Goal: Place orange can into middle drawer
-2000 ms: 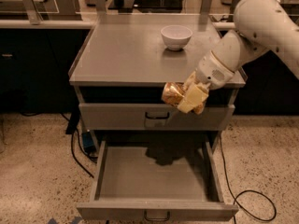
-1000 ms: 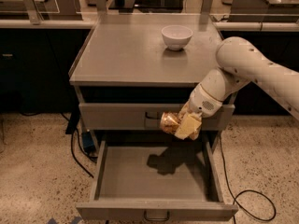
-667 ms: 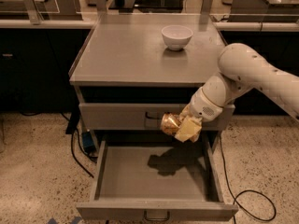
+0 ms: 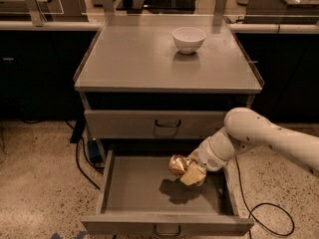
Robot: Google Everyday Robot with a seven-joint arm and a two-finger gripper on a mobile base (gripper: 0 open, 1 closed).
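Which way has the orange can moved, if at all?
Yes. Held in the claw, the orange can dropped from the tabletop edge to below the closed drawer, over the middle drawer floor.

Creased shiny orange can clamped in my claw (poking out sideways), shallow grey middle drawer pulled open beneath my claw, can above its floor.

You have one view only. It looks from above and in front of the cabinet, tilted down and facing the drawer fronts, at middle range. The gripper, clasping the orange can, sits low and just right of centre, over the open middle drawer. Above and behind the gripper you see the whole cabinet top, with the white bowl farthest beyond. The arm enters from the right edge.
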